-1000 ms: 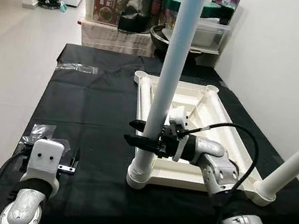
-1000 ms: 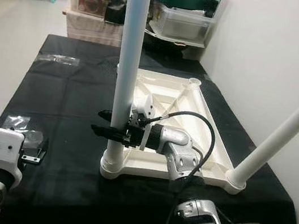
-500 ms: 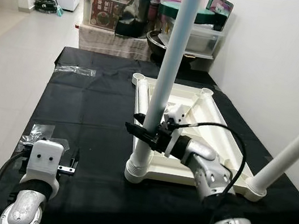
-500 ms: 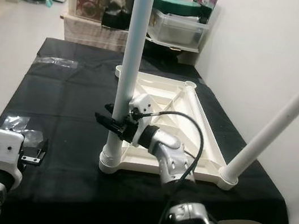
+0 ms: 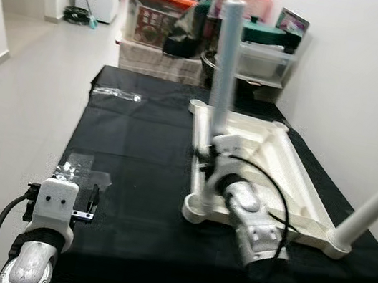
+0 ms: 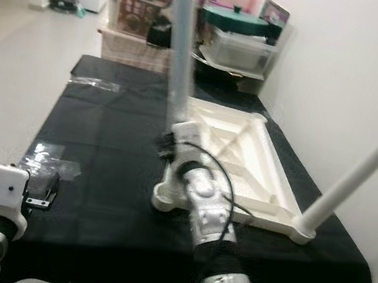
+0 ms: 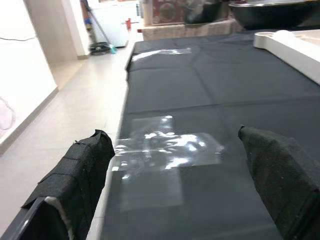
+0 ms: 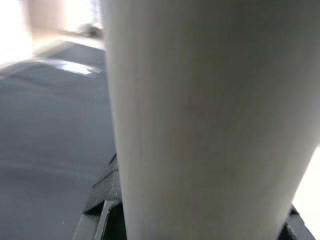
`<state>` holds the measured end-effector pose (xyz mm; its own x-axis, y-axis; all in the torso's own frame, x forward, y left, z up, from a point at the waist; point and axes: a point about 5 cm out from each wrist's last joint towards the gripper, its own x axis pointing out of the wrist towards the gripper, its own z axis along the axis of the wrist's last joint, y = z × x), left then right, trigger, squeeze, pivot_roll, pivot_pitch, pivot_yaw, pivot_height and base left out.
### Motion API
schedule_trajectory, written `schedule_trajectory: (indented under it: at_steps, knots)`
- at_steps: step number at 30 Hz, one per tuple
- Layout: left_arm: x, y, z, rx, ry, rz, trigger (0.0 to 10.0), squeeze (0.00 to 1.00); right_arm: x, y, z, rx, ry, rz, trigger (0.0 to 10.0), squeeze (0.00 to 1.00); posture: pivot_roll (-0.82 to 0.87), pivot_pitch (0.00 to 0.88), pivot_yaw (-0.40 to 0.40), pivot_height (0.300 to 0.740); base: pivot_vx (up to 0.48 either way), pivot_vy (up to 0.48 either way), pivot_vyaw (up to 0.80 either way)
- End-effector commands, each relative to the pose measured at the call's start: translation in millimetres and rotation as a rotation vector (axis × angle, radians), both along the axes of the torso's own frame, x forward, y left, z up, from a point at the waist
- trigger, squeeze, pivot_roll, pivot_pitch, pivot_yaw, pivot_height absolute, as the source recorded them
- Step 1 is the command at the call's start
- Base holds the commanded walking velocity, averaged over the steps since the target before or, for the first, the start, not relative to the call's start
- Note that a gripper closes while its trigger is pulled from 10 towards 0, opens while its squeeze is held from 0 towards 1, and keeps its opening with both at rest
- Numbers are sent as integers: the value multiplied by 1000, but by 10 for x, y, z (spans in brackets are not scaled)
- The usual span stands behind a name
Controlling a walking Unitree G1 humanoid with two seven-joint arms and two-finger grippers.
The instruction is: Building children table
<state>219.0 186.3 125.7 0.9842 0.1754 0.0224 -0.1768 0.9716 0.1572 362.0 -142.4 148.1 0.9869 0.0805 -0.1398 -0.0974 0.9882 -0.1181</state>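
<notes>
The right gripper point(image 5: 205, 164) clamps the upright white leg point(image 5: 225, 68) standing in the upturned tabletop's point(image 5: 289, 194) near corner. At seven o'clock, the left gripper point(image 7: 175, 170) hovers wide open above strips of clear tape.

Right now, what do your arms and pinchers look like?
Both arms are shiny silver with rounded joints. My left arm ends in a white boxy wrist block with two small dark dots, and a black cable runs beside it. My right arm has a looping black cable. The fingers are long, black and rough-textured.
</notes>
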Motion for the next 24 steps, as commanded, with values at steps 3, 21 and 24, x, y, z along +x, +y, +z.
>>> schedule_trajectory:
  at_steps: [3,21,24]
  knots:
    - [1,-12,-33,1,11,0,10000,0,-163,-231,-530,75,271,-226,10000,0,92,0,-124,740,0,0,0]
    - [8,0,-26,3,4,1,10000,0,123,-16,295,363,-85,-86,10000,0,95,0,-119,740,0,0,0]
    - [6,2,-29,4,5,1,10000,0,177,-15,692,347,-245,-7,10000,0,95,0,-121,740,0,0,0]
